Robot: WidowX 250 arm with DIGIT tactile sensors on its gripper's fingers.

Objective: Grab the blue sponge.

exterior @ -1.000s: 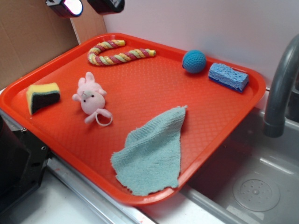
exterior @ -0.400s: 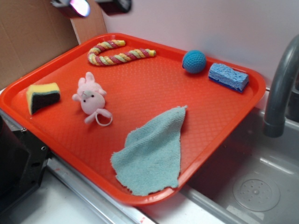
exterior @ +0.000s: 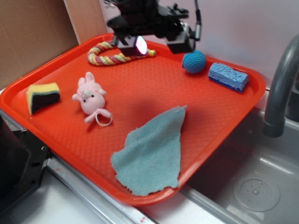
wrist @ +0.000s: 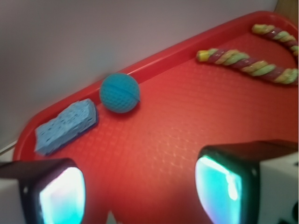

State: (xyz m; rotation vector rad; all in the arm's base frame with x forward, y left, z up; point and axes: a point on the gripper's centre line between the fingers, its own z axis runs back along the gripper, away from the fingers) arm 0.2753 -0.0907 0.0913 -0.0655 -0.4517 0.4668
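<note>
Jaws spread wide, empty, above the tray (exterior: 56,70); sponge (wrist: 65,126) sits just beside ball (wrist: 120,92), risking a mistaken grab.

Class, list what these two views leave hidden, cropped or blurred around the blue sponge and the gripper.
- Exterior view: the gripper has its fingertips in view below the dark arm; the rope toy is partly covered by it.
- Wrist view: the gripper's fingers are cut off by the bottom edge.
- Wrist view: the blue sponge is blurred, and its far side is hidden.
</note>
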